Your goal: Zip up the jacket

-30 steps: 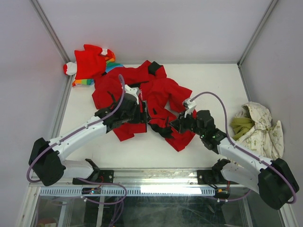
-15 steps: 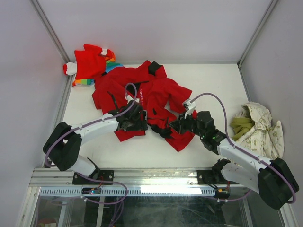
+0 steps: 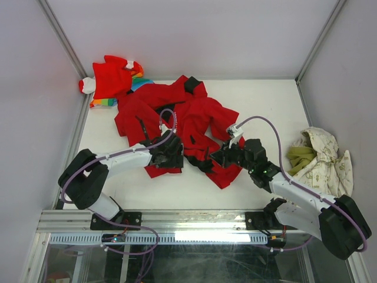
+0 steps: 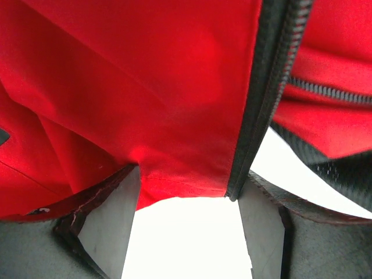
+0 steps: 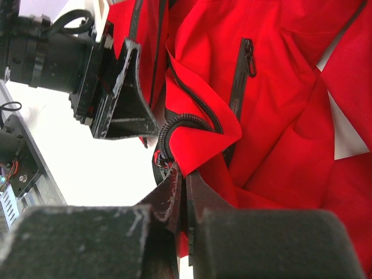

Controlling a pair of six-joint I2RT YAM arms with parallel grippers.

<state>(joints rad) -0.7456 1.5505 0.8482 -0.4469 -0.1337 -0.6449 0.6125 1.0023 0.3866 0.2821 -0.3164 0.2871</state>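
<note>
Two grippers meet at the crumpled red jacket (image 3: 200, 118) in the overhead view: the left gripper (image 3: 172, 156) is at its near hem and the right gripper (image 3: 217, 158) on the other front edge. In the left wrist view, the fingers (image 4: 110, 221) are spread, with the hem corner and zipper tape (image 4: 263, 104) lying between them. In the right wrist view, the fingers (image 5: 171, 197) are pressed together, pinching cloth just below the curled zipper edge (image 5: 180, 122). The fabric looks light, limp and likely slippery, so the stiffer tape ends should make the best hold.

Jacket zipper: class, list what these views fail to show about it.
Top view: zipper's lower ends on the jacket, covered by left gripper and folds.
Left wrist: slider; zipper tape cut off by the top edge.
Right wrist: exactly what the shut right gripper pinches; its own jaws cover it.
</note>
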